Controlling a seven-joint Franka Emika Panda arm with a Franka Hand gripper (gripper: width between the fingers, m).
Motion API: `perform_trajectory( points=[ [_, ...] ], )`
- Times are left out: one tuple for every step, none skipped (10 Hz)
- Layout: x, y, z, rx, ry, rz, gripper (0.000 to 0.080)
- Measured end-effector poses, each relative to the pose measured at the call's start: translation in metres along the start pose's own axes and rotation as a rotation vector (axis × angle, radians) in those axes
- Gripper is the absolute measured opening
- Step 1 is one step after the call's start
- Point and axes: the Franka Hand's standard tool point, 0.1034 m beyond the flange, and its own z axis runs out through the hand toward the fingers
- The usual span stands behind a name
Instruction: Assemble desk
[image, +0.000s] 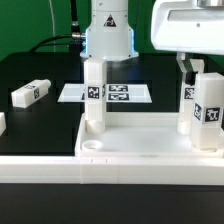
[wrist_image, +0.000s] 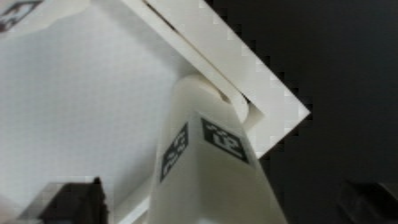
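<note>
Gripper (image: 192, 68): jaws apart (straddling leg (wrist_image: 214, 175)) | leg upright in tabletop (image: 130, 152) corner

No legible text or numbers anywhere. Just coded black-and-white tags (image: 212, 113) on leg blocks (image: 204, 90) and marker board (image: 70, 93), mid-frame.

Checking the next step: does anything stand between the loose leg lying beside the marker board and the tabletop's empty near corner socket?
Nothing visible: only black table lies between the loose leg and the empty socket.
</note>
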Motion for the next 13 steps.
perform_trajectory(
  points=[
    [-0.0001, -0.0004, -0.0001, 0.000, 0.001, -0.088, 0.0649],
    [0.0001, -0.0008, -0.0005, 0.000, 0.001, -0.158, 0.0649],
    [0.0010, -0.0006, -0.0008, -0.002, 0.004, -0.264, 0.0649],
    [0.0019, -0.0008, -0.0016, -0.005, 0.004, -0.334, 0.0649],
    [0.0031, -0.0011, -0.0025, -0.006, 0.004, -0.419, 0.0649],
    [0.0034, -0.0007, -0.0025, -0.011, 0.007, -0.478, 0.0649],
    [0.0041, -0.0002, -0.0025, -0.016, 0.010, -0.537, 0.0649],
    [0.0052, 0.0007, -0.0024, -0.020, 0.012, -0.602, 0.0649],
    [0.0056, 0.0014, -0.0022, -0.021, 0.012, -0.601, 0.0649],
    [0.0055, 0.0014, -0.0021, -0.021, 0.011, -0.598, 0.0522],
    [0.0055, 0.0014, -0.0021, -0.021, 0.011, -0.598, 0.0386],
    [0.0055, 0.0015, -0.0021, -0.021, 0.011, -0.598, 0.0386],
    [0.0055, 0.0015, -0.0020, -0.021, 0.011, -0.598, 0.0290]
  ],
)
